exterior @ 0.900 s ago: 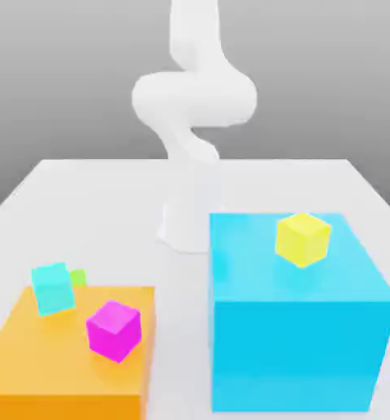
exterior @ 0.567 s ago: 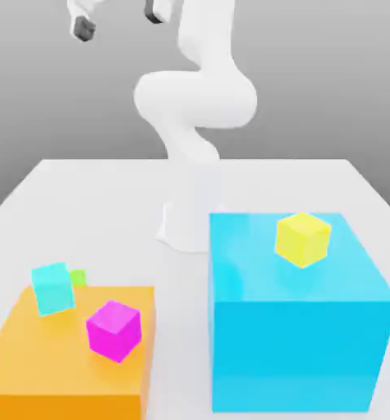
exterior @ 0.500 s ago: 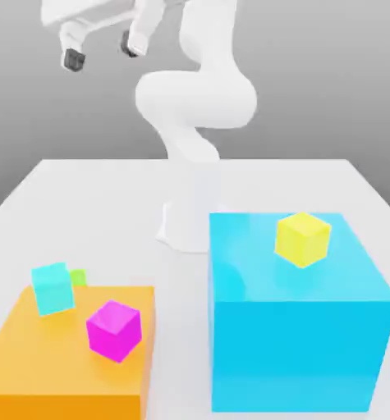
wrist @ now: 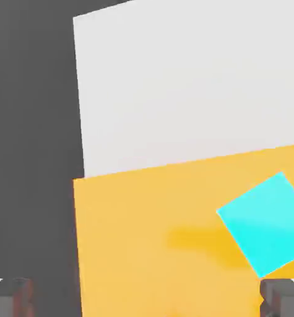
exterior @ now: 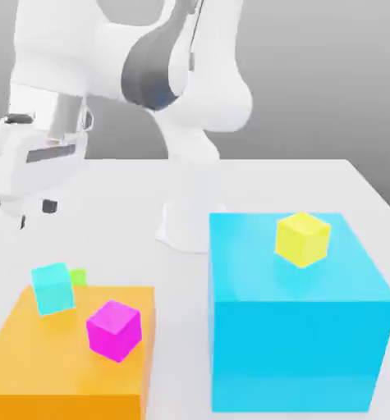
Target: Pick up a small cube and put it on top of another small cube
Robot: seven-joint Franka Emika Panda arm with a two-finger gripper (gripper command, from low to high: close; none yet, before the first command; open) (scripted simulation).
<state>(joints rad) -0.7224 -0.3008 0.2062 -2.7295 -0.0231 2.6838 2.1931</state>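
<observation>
The small cube [exterior: 79,277] is tiny and bright green, half hidden behind a larger cyan cube [exterior: 52,287] at the far edge of the orange block [exterior: 58,361]. A magenta cube [exterior: 113,330] rests on the same block. My gripper [exterior: 35,213] hangs open and empty in the air at the exterior view's left, above and a little behind the cyan cube. In the hand view the orange block [wrist: 143,241] lies below with the cyan cube [wrist: 263,223] on it, and the dark fingertips [wrist: 10,298] stand wide apart around my gripper [wrist: 146,300].
A big cyan block [exterior: 300,328] stands at the exterior view's right with a yellow cube [exterior: 302,238] on top. The arm's white base [exterior: 185,221] rises from the middle of the white table [exterior: 107,205].
The arm has swung down from the top of the exterior view to its left. The open gripper now hangs low over the table near the orange block. The cubes have not moved.
</observation>
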